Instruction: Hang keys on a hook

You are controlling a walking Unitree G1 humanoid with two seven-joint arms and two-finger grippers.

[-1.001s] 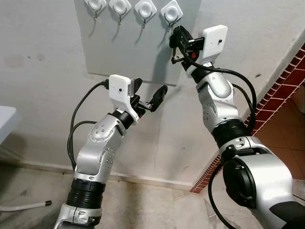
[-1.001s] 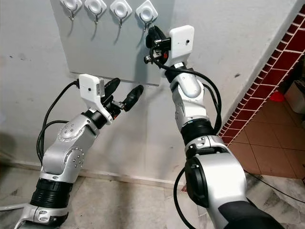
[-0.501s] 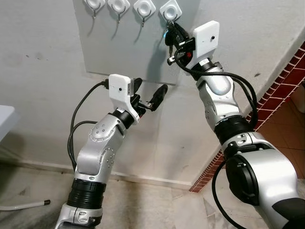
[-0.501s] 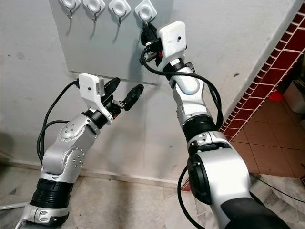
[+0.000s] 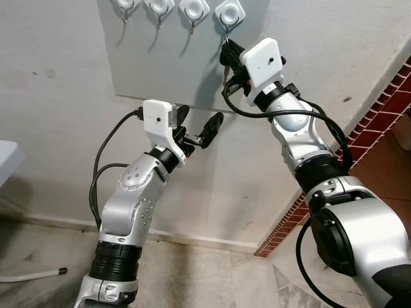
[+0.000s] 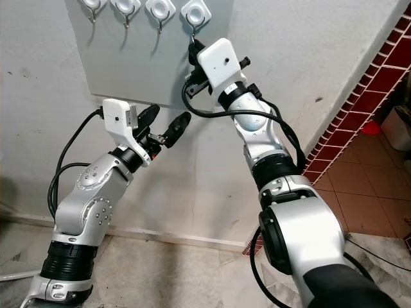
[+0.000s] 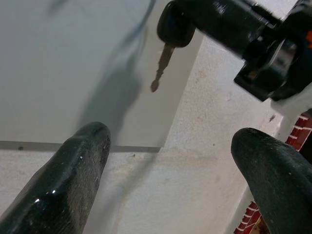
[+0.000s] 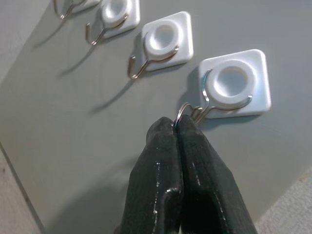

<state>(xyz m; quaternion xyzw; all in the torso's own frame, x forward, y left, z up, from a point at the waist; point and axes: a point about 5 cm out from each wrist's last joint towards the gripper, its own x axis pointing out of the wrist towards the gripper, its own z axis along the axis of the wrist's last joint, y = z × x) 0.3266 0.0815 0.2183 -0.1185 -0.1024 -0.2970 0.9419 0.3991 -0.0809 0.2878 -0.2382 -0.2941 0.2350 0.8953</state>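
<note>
Pinching key ring (image 8: pixel 181 111), right gripper (image 8: pixel 176 127) has fingers pressed together on it, raised at rightmost hook (image 8: pixel 222 100) of row on grey wall panel (image 5: pixel 167 64). Ring touches hook's wire; whether it is seated over hook, cannot tell. Key (image 7: pixel 163 62) with black head dangles below gripper, blade pointing down. Left gripper (image 5: pixel 197 128) held lower and left, near panel's bottom edge, fingers (image 7: pixel 73 175) spread apart, holding nothing. Three other hooks (image 8: pixel 153 53) to left.

Head stereo pair looks fwd/down at the wall panel (image 5: pixel 167 70), both sharing the hook row (image 6: pixel 159 11). R wrist cam v. close on the hooks; L wrist cam near the panel's lower edge.
</note>
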